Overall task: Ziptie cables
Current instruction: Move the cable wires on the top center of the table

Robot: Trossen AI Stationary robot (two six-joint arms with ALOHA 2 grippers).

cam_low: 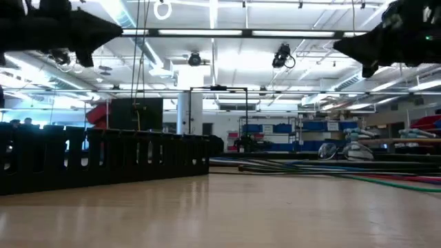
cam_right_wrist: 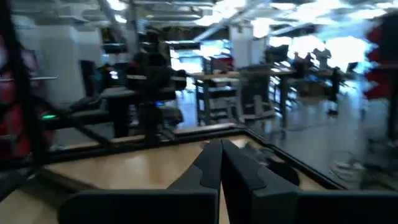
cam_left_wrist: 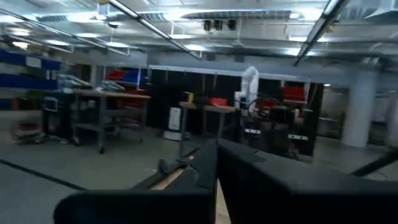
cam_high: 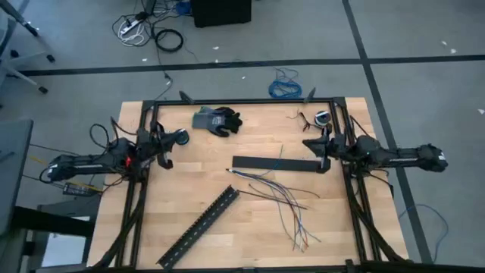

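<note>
Left gripper (cam_high: 165,149): at the left edge of the table in the high view, raised above the wood and well apart from the work; in its wrist view the two dark fingers (cam_left_wrist: 205,180) meet with no gap, so it is closed on nothing.

Right gripper (cam_high: 324,149): at the right edge of the table in the high view, over the right end of the short black strip (cam_high: 276,163); in its wrist view the fingers (cam_right_wrist: 211,165) press together, closed and empty.

Cables (cam_high: 284,205): loose thin wires fanned across the table (cam_high: 189,189) right of centre in the high view, gathered near the strip's left end and spreading toward the lower right; unbundled.

Long black strip (cam_high: 201,225): lies diagonally at the lower left of centre in the high view; it shows as a slotted wall at the left of the low view.

Glove (cam_high: 217,120): grey and black, near the upper edge of the table, clear of the wires.

Risk, judged: the wires are thin and floppy, so a closing grip may catch only some strands while the rest slide away. A descent beside the short strip could press on it and drag the gathered ends.

Writing: none can be read in any view.
</note>
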